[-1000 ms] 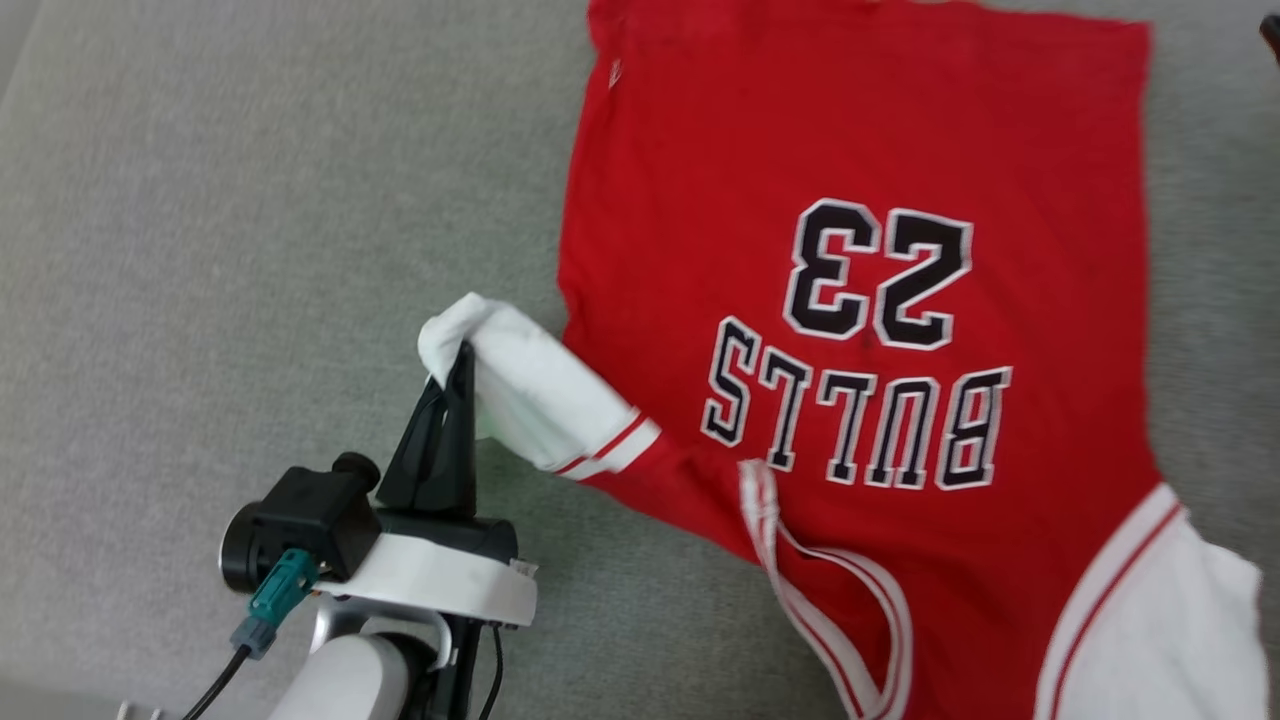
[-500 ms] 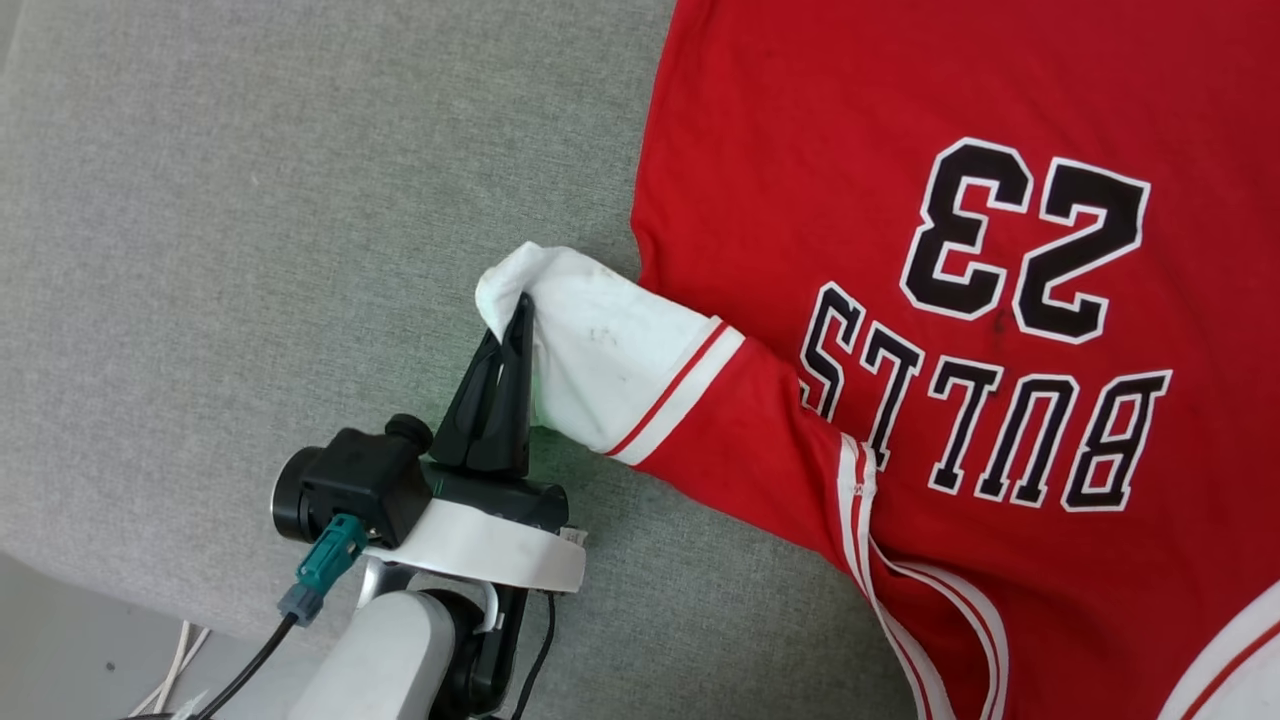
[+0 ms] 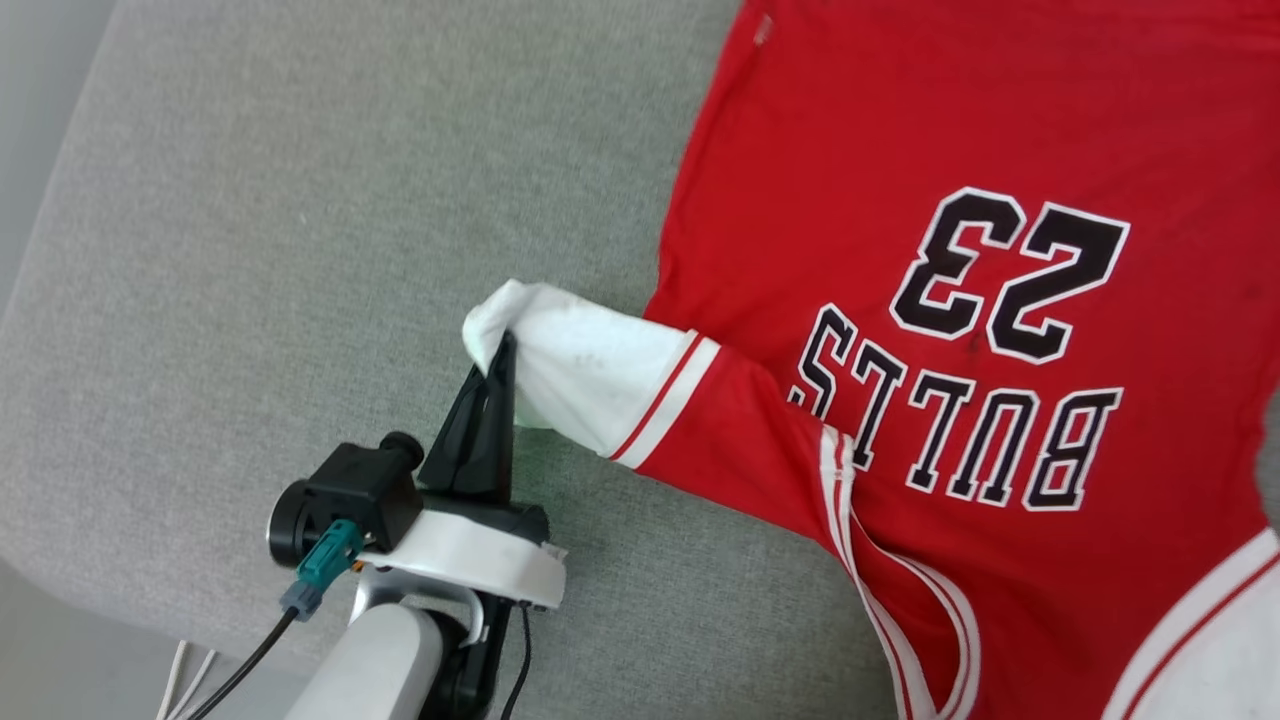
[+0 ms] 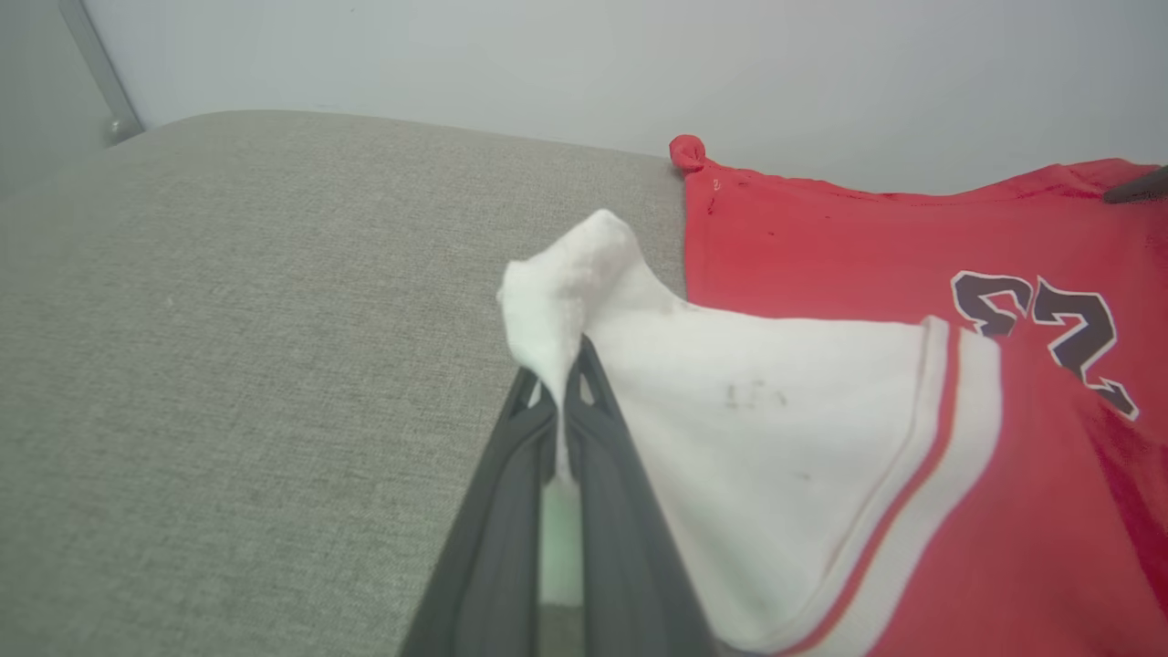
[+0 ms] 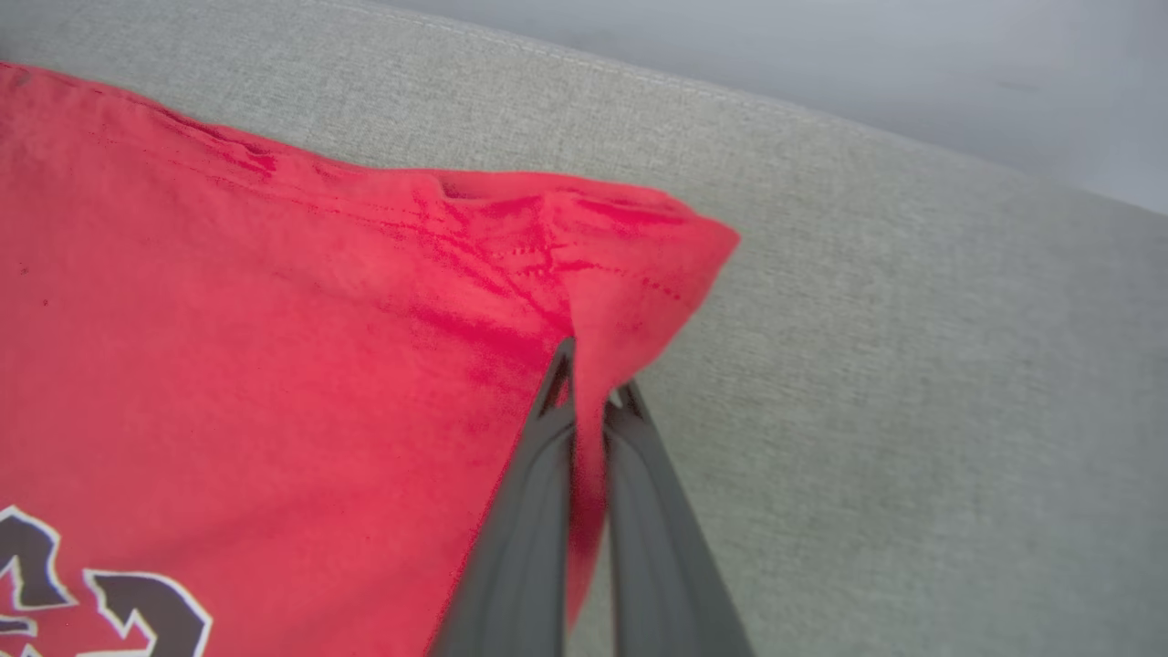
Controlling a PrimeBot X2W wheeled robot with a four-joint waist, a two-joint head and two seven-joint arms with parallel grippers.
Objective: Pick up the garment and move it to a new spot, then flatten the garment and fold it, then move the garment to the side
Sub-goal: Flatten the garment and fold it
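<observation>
Red in the body and white in the sleeves, spread print side up on the grey fabric surface point(image 3: 300, 250): the garment point(image 3: 1000, 130). Printed upside down in the head view with "BULLS" and a black "23" point(image 3: 1010, 275) outlined in white. Left of the "23", past the red side edge: one white sleeve point(image 3: 590, 375), stretched outward and raised to a peak. Pinched at that peak by the left gripper point(image 3: 500, 345), jaws closed tight on a thin fold of white cloth. Beyond the "23" and to its right, at a red hem corner: the right gripper point(image 5: 591, 374), jaws closed on the cloth, corner bunched and wrinkled around the tips. Nearer than the "23": striped V-neck trim point(image 3: 870, 540). Nearer and to its right: second white sleeve point(image 3: 1210, 650).
</observation>
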